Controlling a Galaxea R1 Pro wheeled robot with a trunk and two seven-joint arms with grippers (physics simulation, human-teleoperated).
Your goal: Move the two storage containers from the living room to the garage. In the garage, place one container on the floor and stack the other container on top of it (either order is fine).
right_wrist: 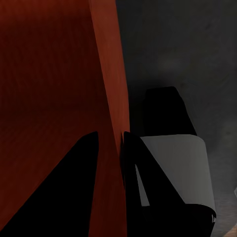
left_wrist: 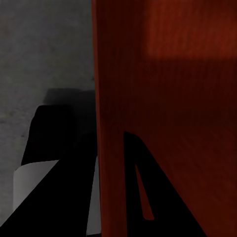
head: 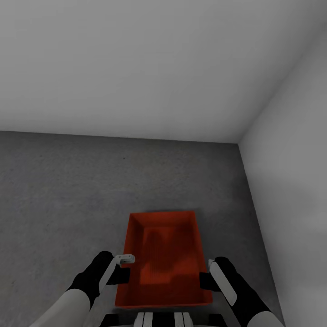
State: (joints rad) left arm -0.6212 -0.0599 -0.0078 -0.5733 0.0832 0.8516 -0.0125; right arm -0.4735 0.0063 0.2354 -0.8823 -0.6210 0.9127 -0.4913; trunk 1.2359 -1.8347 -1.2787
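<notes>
One orange-red storage container (head: 163, 254) is between my two arms, just in front of my trunk, over the dark grey garage floor (head: 68, 190). My left gripper (head: 123, 271) is shut on the container's left wall (left_wrist: 111, 98), one finger inside and one outside. On the opposite side, my right gripper (head: 205, 279) is shut on the right wall (right_wrist: 111, 89) in the same way. The ribbed bottom (right_wrist: 44, 98) is bare. I cannot tell whether the bin rests on the floor or hangs just above it. The other container is out of view.
A plain grey-white wall (head: 136, 68) runs across ahead, and a second wall (head: 295, 190) closes the right side, meeting it in a corner (head: 239, 141). Speckled concrete stretches ahead and to the left of the bin.
</notes>
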